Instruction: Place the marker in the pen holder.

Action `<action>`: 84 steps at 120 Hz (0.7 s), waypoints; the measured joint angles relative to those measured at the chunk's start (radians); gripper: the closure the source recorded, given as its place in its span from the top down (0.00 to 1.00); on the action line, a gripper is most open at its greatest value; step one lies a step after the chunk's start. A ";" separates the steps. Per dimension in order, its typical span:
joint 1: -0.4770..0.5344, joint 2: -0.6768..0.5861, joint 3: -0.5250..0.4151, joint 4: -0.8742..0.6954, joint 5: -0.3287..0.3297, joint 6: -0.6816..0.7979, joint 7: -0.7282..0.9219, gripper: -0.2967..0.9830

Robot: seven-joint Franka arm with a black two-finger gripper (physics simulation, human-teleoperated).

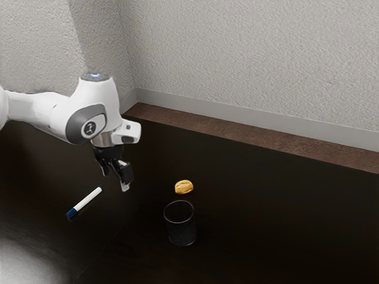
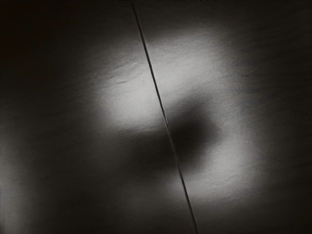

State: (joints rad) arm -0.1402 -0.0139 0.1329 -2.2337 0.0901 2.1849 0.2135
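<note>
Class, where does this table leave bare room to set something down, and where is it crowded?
One bare patch lies between the marker and pen holder. A wider one stretches from the holder and tan lump toward the exterior view's right. Crowded: the narrow gap between holder and lump. The gripper hangs above the table.

Pale walls (image 1: pixel 249 59) (rough-textured) behind a dark table (image 1: pixel 284 219).

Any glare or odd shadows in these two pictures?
Exterior view: pale glare at the lower left of the nearly black table, into which the dark cup almost blends; wrist view: hazy bright patches beside a soft-edged dark shadow, crossed by a thin, much crisper line.
</note>
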 joint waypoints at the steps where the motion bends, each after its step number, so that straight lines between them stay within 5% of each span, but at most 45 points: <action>1: -0.001 0.000 0.002 -0.001 0.000 0.002 0.001 0.77; 36: 0.032 0.042 0.045 -0.009 0.000 0.064 0.027 0.77; 64: 0.195 0.081 0.050 -0.029 0.000 0.107 0.040 0.77; 84: 0.172 0.101 0.050 -0.028 0.000 0.131 0.047 0.77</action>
State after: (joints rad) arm 0.0315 0.0870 0.1825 -2.2618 0.0903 2.3158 0.2603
